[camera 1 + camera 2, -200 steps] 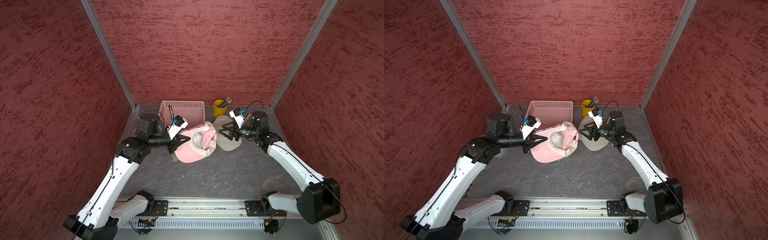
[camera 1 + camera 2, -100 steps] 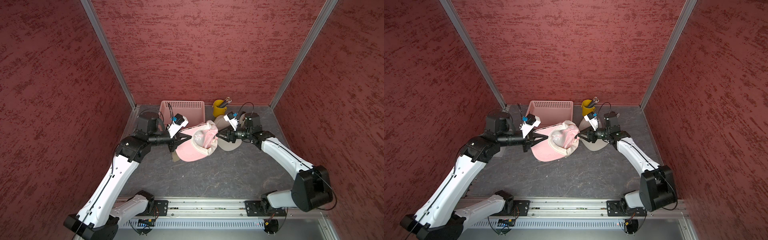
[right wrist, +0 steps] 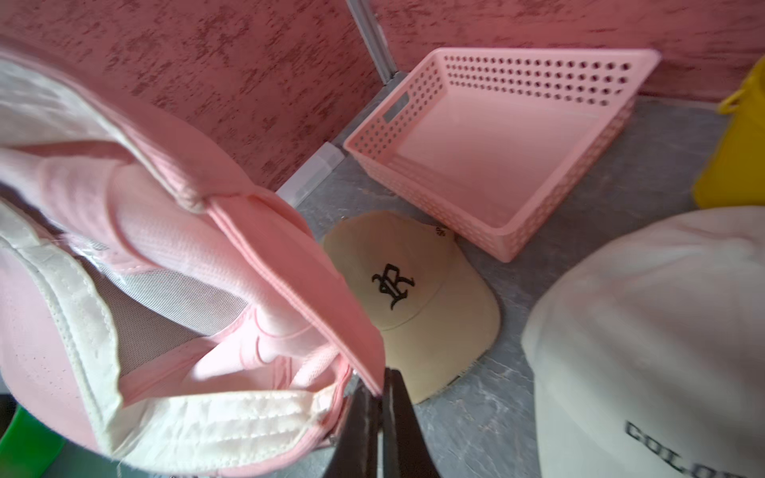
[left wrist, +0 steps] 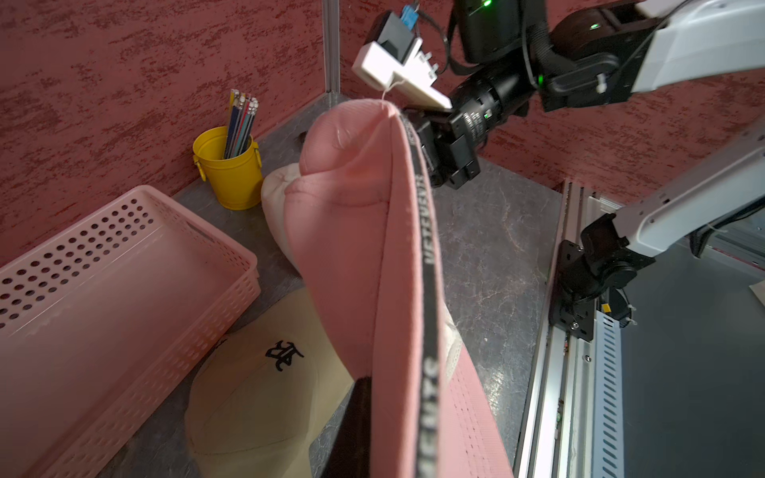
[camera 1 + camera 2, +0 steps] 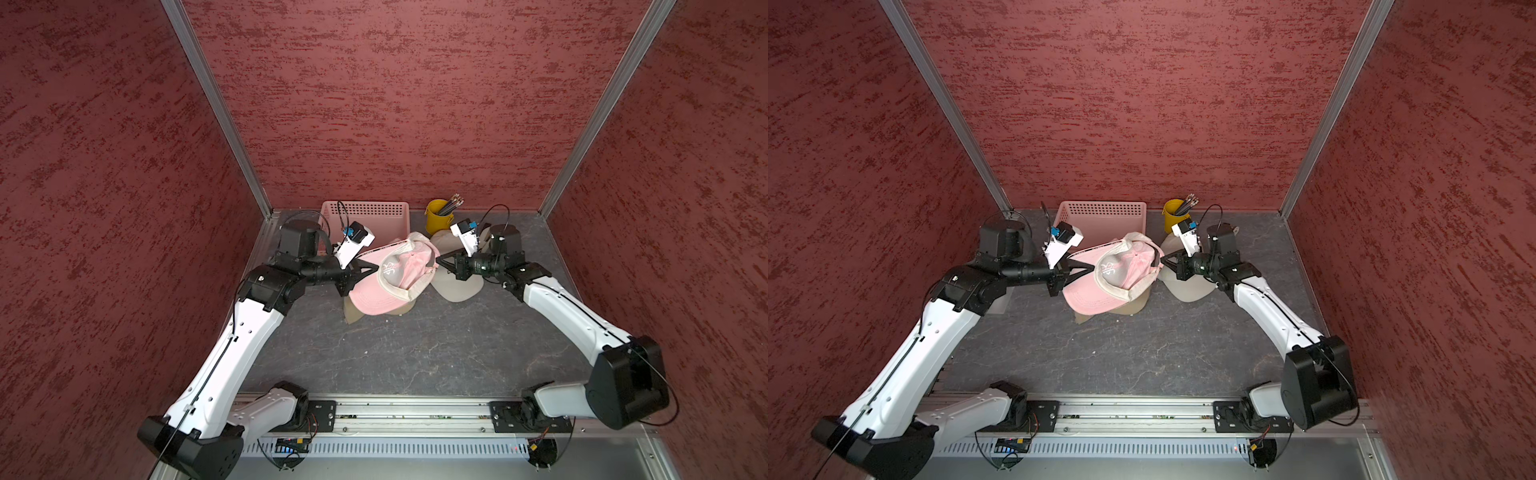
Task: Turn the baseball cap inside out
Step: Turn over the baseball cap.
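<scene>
While left gripper and right gripper clamp the pink baseball cap stretched by its rim, the crown likely needs pushing through next.

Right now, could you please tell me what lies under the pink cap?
A tan cap with a black embroidered letter lies on the table beneath the pink cap. In both top views only its edge shows; the rest is covered.

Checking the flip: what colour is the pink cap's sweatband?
Cap sweatband is white; right wrist view shows it best.
</scene>
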`<move>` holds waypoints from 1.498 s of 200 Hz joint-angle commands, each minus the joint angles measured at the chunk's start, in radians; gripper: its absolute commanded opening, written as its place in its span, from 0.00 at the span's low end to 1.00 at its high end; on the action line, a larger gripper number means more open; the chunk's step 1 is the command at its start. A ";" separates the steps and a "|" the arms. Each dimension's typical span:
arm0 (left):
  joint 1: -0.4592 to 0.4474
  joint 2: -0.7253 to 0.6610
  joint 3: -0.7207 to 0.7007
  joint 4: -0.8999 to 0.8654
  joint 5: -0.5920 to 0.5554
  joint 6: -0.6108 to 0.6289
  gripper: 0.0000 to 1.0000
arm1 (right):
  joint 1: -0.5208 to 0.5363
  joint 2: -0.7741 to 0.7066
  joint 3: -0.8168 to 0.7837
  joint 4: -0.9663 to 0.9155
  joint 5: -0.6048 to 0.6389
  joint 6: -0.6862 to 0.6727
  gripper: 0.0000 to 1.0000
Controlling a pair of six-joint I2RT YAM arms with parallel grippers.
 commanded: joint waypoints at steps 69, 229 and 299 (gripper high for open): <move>-0.068 0.214 0.103 -0.082 -0.601 -0.041 0.00 | -0.026 -0.166 0.037 -0.075 0.267 0.112 0.00; -0.289 0.202 0.226 -0.047 -0.683 -0.234 0.00 | 0.045 -0.168 0.123 -0.127 0.132 -0.038 0.16; -0.330 0.256 0.312 -0.045 -0.683 -0.346 0.00 | 0.190 -0.063 0.132 0.085 0.064 0.022 0.01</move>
